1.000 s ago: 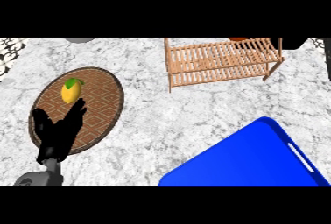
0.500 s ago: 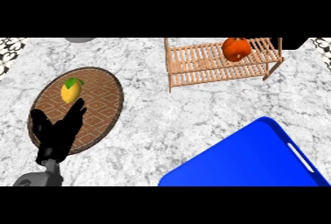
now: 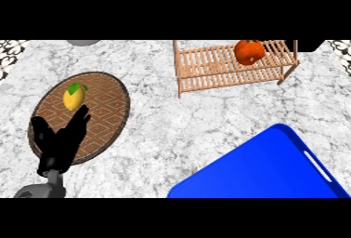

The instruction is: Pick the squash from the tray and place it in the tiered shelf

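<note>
An orange squash (image 3: pixel 248 52) sits on the top level of the wooden slatted tiered shelf (image 3: pixel 219 69) at the back right, with no hand near it. At the left lies an oval brown patterned tray (image 3: pixel 106 121) with a yellow fruit (image 3: pixel 74 96) bearing a green leaf at its far end. My left hand (image 3: pixel 58 142) hovers over the tray's near half, open, with its fingers straight and pointing toward the yellow fruit but short of it. It holds nothing. My right hand does not show.
A large blue slab (image 3: pixel 274 167) fills the near right corner of the marble counter. A grey round object (image 3: pixel 83 42) peeks in at the back edge, and a dark shape (image 3: pixel 312 44) sits at the back right corner.
The orange squash, barely visible at the back edge a second ago, now rests on the shelf's top level. My left hand has stayed in place.
</note>
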Motion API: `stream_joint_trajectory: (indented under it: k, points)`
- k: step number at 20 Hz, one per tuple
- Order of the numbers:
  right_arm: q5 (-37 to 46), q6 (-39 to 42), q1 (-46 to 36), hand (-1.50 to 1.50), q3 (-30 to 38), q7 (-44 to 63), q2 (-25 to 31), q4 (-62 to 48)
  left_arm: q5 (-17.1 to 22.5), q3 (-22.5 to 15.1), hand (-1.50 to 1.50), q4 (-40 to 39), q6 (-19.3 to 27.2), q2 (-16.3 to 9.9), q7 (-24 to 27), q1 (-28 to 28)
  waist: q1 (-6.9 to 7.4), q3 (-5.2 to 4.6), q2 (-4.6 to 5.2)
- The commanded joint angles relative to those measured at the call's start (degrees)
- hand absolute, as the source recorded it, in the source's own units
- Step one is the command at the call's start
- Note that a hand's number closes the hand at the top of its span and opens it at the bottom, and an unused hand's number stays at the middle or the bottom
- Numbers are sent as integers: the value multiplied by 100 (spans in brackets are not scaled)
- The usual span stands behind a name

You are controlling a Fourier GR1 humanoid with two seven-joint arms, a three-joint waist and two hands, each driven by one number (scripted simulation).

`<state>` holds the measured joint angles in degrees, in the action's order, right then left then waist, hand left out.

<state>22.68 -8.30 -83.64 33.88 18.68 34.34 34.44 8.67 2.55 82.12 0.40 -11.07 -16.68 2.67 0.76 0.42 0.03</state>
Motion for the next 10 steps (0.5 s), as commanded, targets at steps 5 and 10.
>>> stream_joint_trajectory:
  k: [5, 10]
  points:
    - [-554, 710, 199, -150, 552, -105, 1253, -470, -186, -132, 0, -144, 125, 137, -90, -160, 24, -39, 44]
    - [-951, 1461, 920, -150, 818, -610, 1669, -625, -216, 48, 0, -615, 223, 138, 6, 272, -52, -38, 52]
